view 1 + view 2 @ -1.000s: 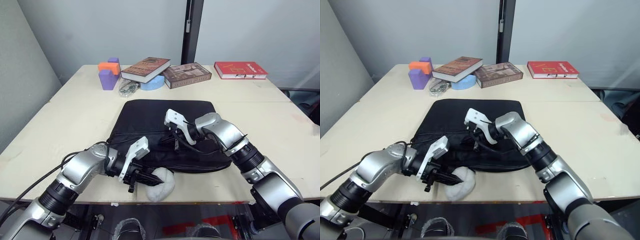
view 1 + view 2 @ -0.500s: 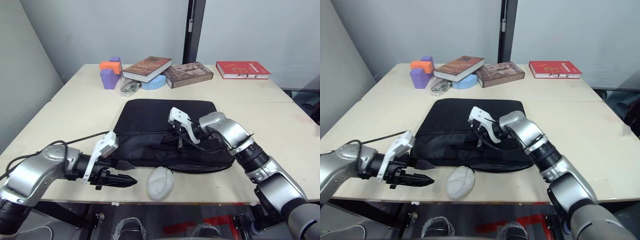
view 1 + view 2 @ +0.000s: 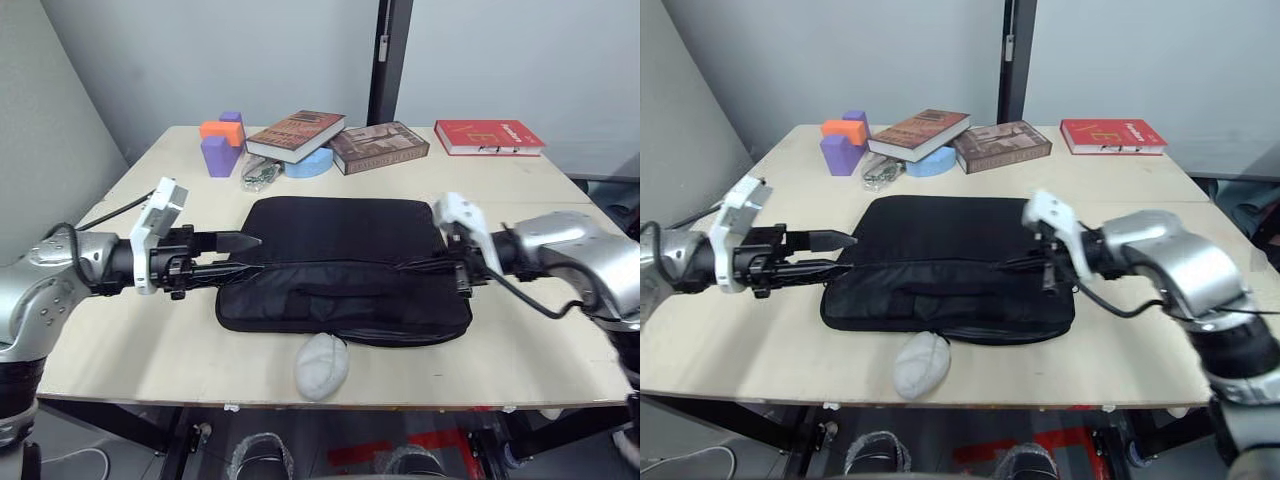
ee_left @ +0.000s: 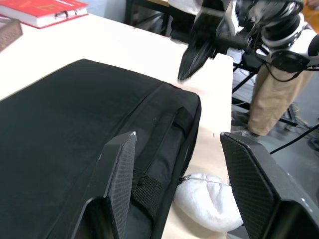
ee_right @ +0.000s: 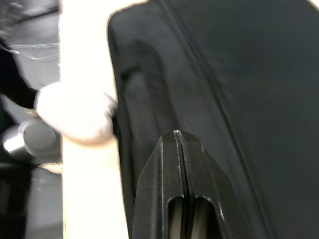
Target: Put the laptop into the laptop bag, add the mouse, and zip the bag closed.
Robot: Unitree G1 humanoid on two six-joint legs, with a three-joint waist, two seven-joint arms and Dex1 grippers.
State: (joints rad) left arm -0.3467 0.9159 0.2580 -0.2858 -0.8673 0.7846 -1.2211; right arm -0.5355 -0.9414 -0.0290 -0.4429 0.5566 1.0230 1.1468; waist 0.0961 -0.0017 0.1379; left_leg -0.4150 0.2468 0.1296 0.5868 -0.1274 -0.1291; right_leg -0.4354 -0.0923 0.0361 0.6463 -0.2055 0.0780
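The black laptop bag lies flat in the middle of the table, its handles toward the near edge. Just off the bag's near edge rests the white mouse, touched by neither gripper. The laptop is hidden. My left gripper is open at the bag's left end, its fingers pointing along the bag with the mouse beyond. My right gripper is shut at the bag's right end, tips well above the fabric; I see nothing held between them.
At the table's far side lie two brown books, a blue roll, purple and orange blocks, a small metal object and a red book. Bare table lies to either side of the bag.
My left gripper has left the mouse at the near edge and swung up to the bag's left end. My right gripper has moved from the bag's middle to its right end.
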